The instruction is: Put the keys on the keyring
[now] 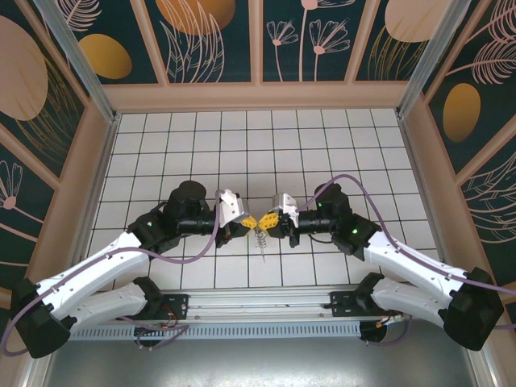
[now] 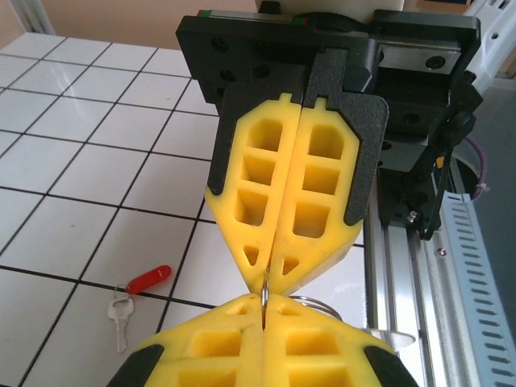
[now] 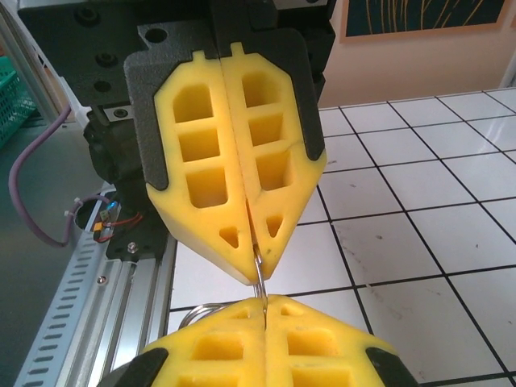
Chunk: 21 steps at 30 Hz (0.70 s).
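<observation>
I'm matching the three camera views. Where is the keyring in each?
Top external: keyring hangs at centre, where left hand and right hand meet.
Left wrist: lower centre, pinched between the two hands.
Right wrist: lower centre, likewise.
Shared landmark: the slotted metal rail.

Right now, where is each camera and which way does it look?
Top: high behind, looking down at the table; both arms, left gripper and right gripper.
Left wrist: on the left arm, facing the right gripper over its own fingers.
Right wrist: on the right arm, facing the left gripper over its own fingers.
Wrist views share the keyring both shut grippers pinch.
</observation>
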{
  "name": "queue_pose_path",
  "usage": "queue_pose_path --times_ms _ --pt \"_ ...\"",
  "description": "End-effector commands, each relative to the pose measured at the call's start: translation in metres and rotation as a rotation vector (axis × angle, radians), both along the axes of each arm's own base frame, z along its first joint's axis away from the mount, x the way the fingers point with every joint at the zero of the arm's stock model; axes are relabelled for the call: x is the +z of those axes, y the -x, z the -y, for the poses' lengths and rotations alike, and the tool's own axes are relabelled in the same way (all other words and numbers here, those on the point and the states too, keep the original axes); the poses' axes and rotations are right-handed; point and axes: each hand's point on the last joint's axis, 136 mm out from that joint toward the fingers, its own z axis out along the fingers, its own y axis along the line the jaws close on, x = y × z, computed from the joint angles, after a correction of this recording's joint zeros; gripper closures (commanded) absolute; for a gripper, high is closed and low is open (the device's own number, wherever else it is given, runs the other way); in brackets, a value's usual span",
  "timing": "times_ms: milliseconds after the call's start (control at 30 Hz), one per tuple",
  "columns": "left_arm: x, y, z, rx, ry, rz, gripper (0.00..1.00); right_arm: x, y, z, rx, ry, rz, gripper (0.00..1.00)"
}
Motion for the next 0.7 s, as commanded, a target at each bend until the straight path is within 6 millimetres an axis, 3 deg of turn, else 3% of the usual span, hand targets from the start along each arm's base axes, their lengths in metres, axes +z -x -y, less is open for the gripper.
queue_pose_path --times_ms 0,133,233,367,667 --pt "0.007 -0.002 0.002 0.001 0.009 0.019 1.0 0.025 0.003 -0.002 0.016 -0.056 0.071 1.0" --pt "0.01 -0.002 0.002 -0.001 0.023 0.02 1.0 0.028 -0.001 0.0 -0.02 -0.069 0.075 0.96" --pt "0.019 -0.004 0.0 0.024 0.059 0.052 1.0 0.028 -0.009 0.003 -0.082 -0.077 0.046 0.72" --pt "0.03 -0.002 -0.003 0.034 0.117 0.076 1.0 0.029 -0.02 0.014 -0.149 -0.107 -0.003 0.57" --pt "0.051 0.007 -0.009 0.042 0.268 0.093 1.0 0.034 -0.063 0.046 -0.368 -0.153 -0.083 0.53"
